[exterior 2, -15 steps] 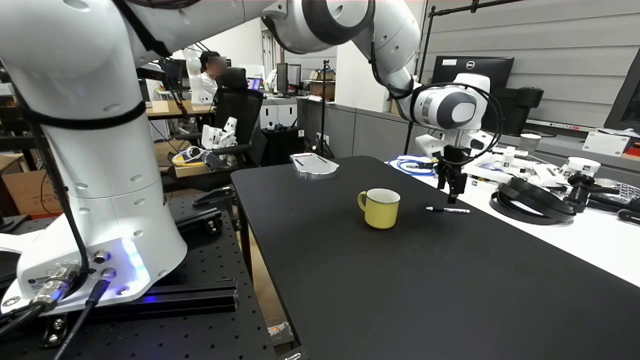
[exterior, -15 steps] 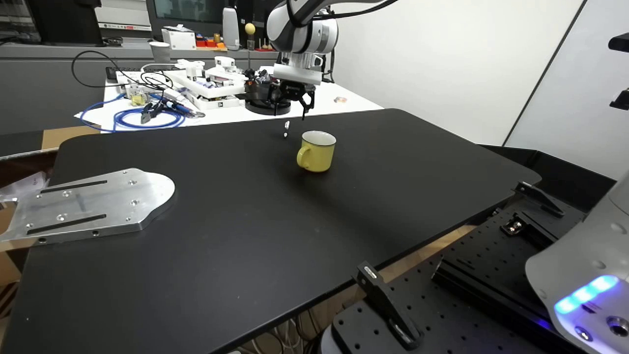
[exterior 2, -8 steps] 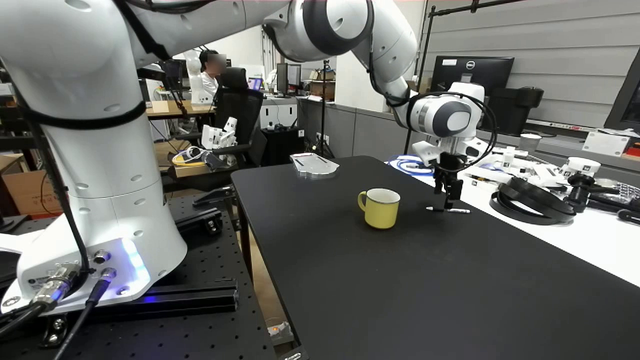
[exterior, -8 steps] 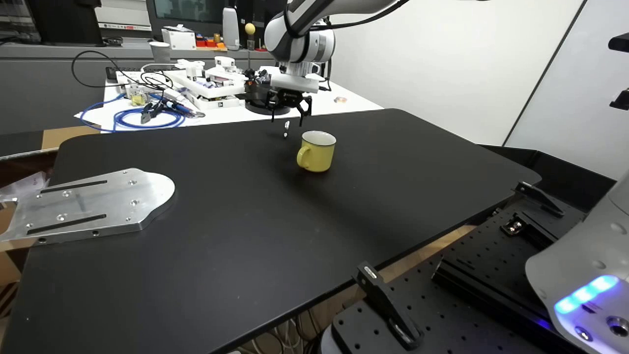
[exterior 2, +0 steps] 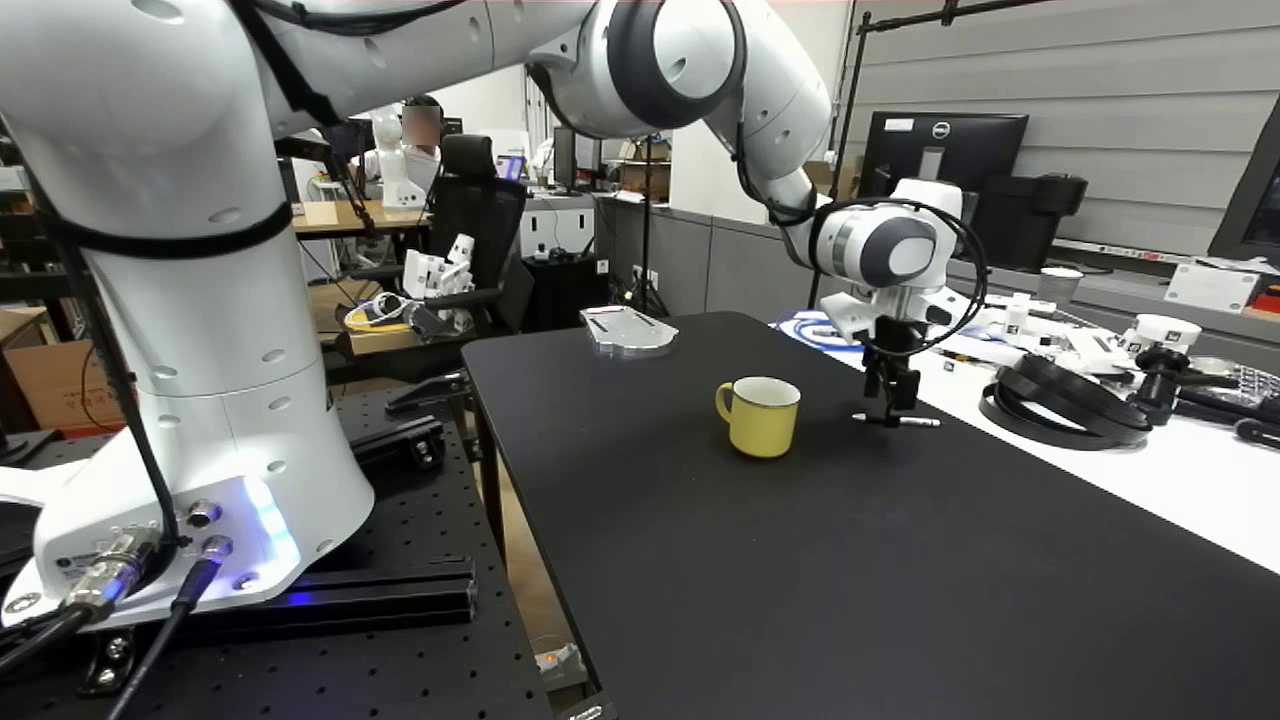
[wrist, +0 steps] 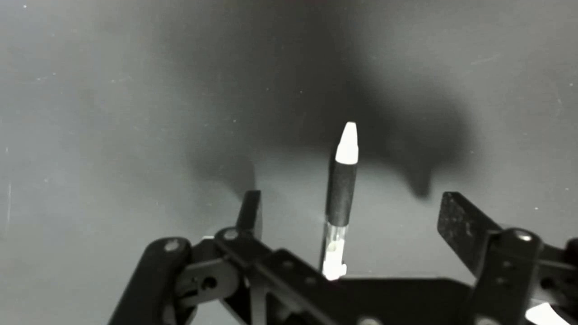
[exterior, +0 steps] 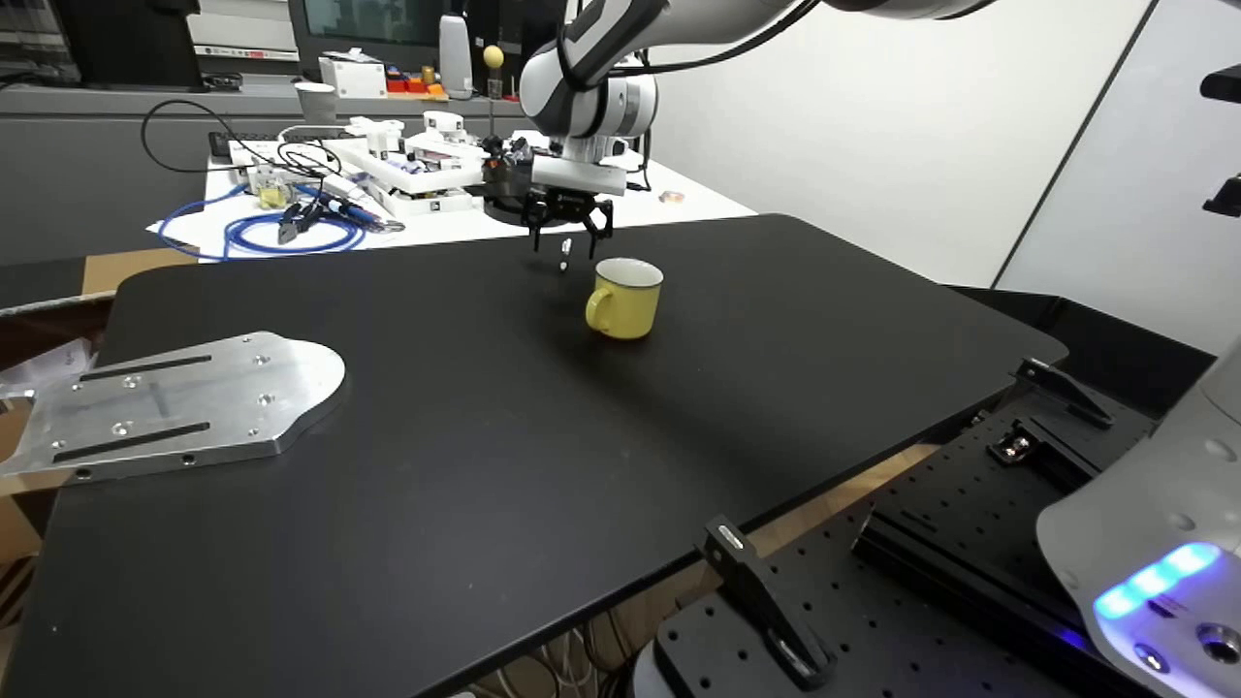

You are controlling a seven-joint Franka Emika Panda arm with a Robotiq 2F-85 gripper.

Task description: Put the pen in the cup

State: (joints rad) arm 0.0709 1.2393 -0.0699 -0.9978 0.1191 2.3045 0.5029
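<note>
The pen (wrist: 342, 194), white with a dark grip and clear barrel, lies on the black table; it also shows in both exterior views (exterior: 564, 264) (exterior 2: 922, 421). My gripper (wrist: 348, 198) is open, with its fingers (wrist: 460, 225) spread on either side of the pen and not touching it. In the wrist view the pen's rear end is hidden by the gripper body. In an exterior view my gripper (exterior 2: 882, 408) is low over the pen, partly covering it. The yellow cup (exterior: 630, 308) stands upright close by, on the robot-base side; it shows only in the exterior views.
A silver metal plate (exterior: 194, 397) lies at the table's edge. Beyond the far edge is a white table (exterior: 679, 204) with cables, white parts and a black round object (exterior 2: 1065, 405). A black perforated base plate (exterior 2: 420, 640) borders the near side.
My gripper has moved down toward the pen and slightly sideways, staying open. The pen and cup have not moved.
</note>
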